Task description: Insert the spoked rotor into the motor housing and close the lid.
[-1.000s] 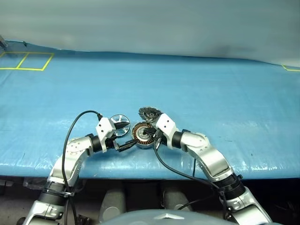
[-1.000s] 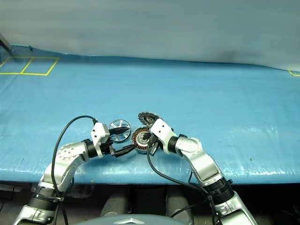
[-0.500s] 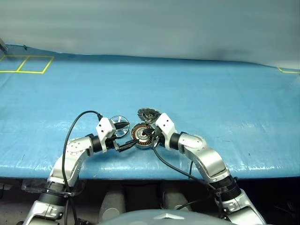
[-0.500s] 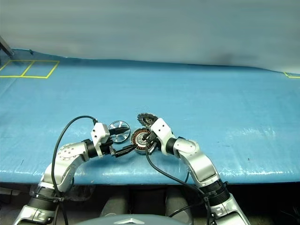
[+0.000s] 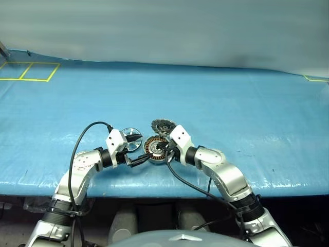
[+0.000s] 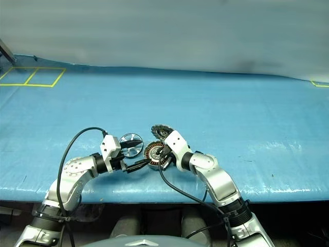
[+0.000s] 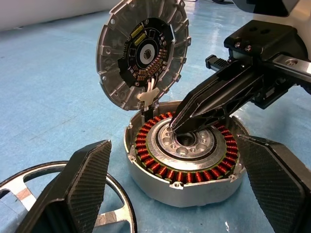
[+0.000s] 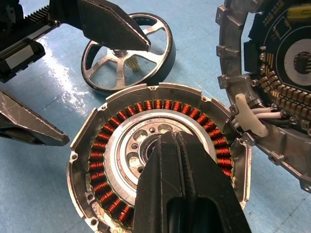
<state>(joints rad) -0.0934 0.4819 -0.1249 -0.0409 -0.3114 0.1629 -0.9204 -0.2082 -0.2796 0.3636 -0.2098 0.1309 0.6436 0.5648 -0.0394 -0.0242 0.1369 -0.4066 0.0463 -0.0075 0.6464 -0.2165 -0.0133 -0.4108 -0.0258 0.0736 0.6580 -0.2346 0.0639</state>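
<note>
The motor housing sits open on the blue table, its copper windings ringing a central hole. Its lid stands tilted up from the far rim, its toothed dark face towards me. The spoked rotor lies flat on the table just left of the housing. My right gripper is shut, its tips down at the housing's central hole. My left gripper is open and holds nothing. One of its fingers hangs over the rotor and the other sits near the housing's front left.
The blue sheet covers the whole table. Yellow tape squares mark the far left corner, and a short yellow mark the far right. The table's front edge runs just below both grippers.
My right wrist has tipped slightly, with its shut tips staying at the housing's centre. The left arm, rotor and lid have not moved.
</note>
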